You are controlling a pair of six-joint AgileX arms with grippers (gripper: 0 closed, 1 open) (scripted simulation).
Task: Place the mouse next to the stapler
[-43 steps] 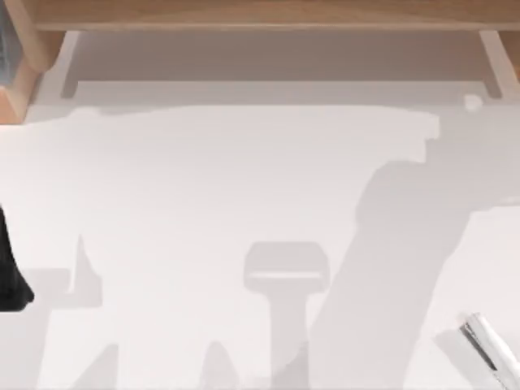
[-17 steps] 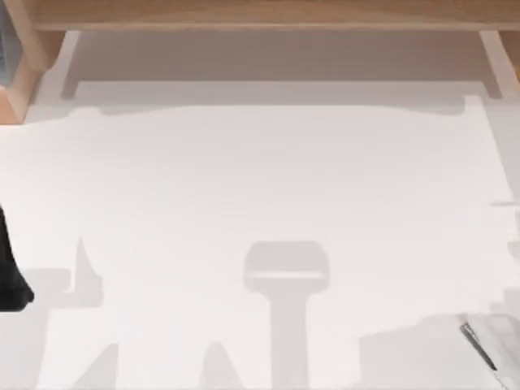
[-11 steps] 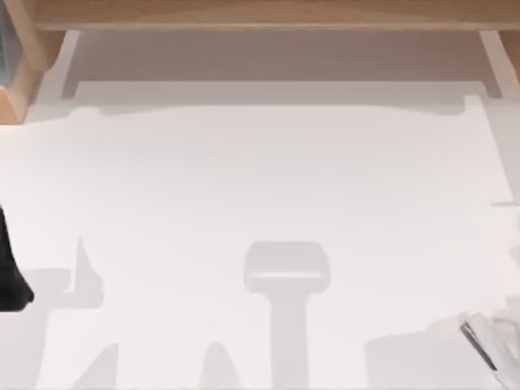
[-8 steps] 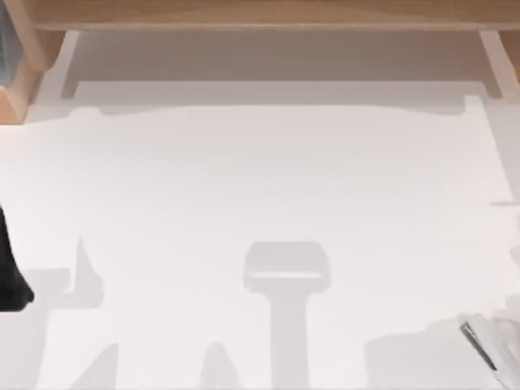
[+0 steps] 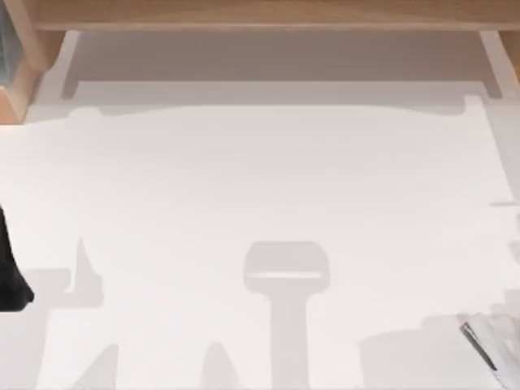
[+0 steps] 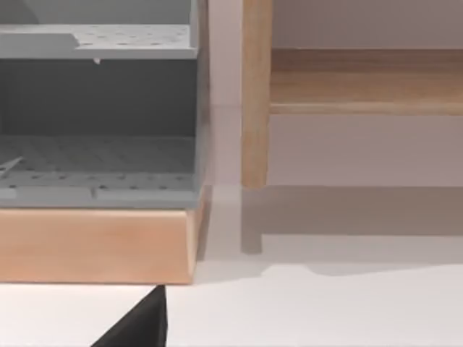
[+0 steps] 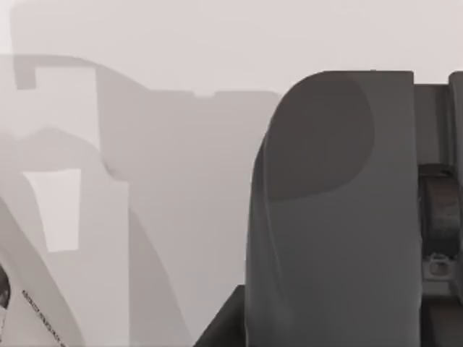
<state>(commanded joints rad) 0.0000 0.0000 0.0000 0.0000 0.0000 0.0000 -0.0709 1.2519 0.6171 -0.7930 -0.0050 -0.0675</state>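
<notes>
The jaws on either arm: whether they stand open or closed, I cannot tell from where I look. The left arm (image 5: 10, 272) shows as a dark shape at the left edge of the white counter (image 5: 260, 179), about halfway down that side. An object lies as a pale sliver at the near right corner, with a grey shadow spread beside it on the counter.

Close against the right wrist camera sits a dark grey rounded body (image 7: 329, 217), smooth and domed on top, with the white counter behind it. A scroll wheel lies right beside it, in the gap between the buttons. This body is the mouse.

From above, the middle of the counter carries soft grey shadows, one of them a broad T-shape near the front. A wooden shelf (image 5: 268, 15) runs along the back edge.

In the left wrist view a grey perforated organiser (image 6: 98, 123) with two tiers stands on a wooden base (image 6: 94, 242). Just beside it is an upright wooden post (image 6: 255, 94). A dark wedge (image 6: 137, 327) juts over the counter in front of the base.
</notes>
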